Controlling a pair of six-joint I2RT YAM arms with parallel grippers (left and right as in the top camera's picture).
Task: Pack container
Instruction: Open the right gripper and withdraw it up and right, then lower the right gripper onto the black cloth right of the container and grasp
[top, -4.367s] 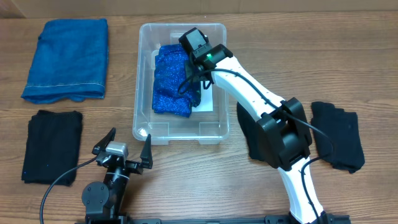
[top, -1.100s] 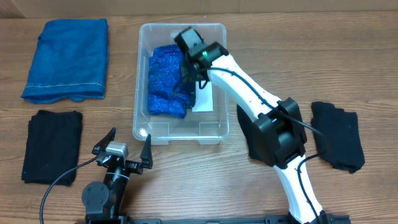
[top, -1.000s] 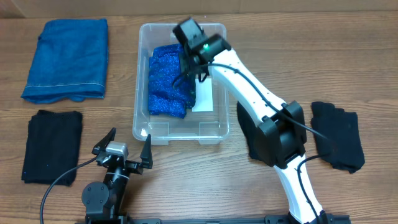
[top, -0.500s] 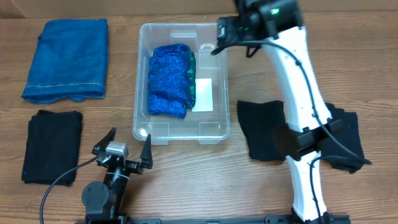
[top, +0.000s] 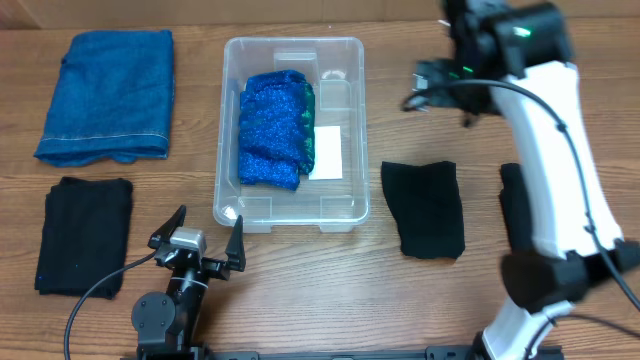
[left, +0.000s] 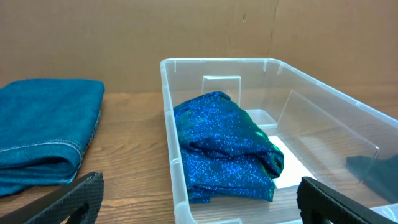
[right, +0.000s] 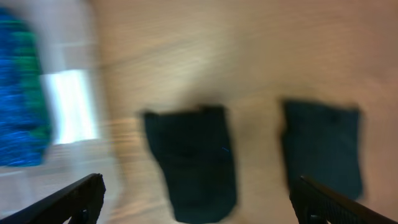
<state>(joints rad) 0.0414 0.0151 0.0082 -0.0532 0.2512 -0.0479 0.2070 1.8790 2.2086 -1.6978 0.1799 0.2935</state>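
The clear container (top: 292, 43) stands mid-table with a sparkly blue cloth (top: 270, 125) folded in its left half and a white label (top: 326, 152) on its floor. My right gripper (top: 441, 88) hovers open and empty to the right of the container, above the bare wood. In the blurred right wrist view, my right gripper (right: 198, 186) looks down on a black cloth (right: 193, 158). My left gripper (top: 208, 223) rests open in front of the container's near edge. The left wrist view shows the container (left: 166, 118) and blue cloth (left: 224, 143) between my left gripper's (left: 200, 193) wide fingers.
A black cloth (top: 424, 208) lies right of the container. A second black cloth (top: 510, 200) is mostly hidden by the right arm. At far left lie a folded blue towel (top: 108, 92) and another black cloth (top: 84, 235).
My right gripper opened and left the sparkly blue cloth in the container. It then rose and swung right, out of the container. The left arm has not moved.
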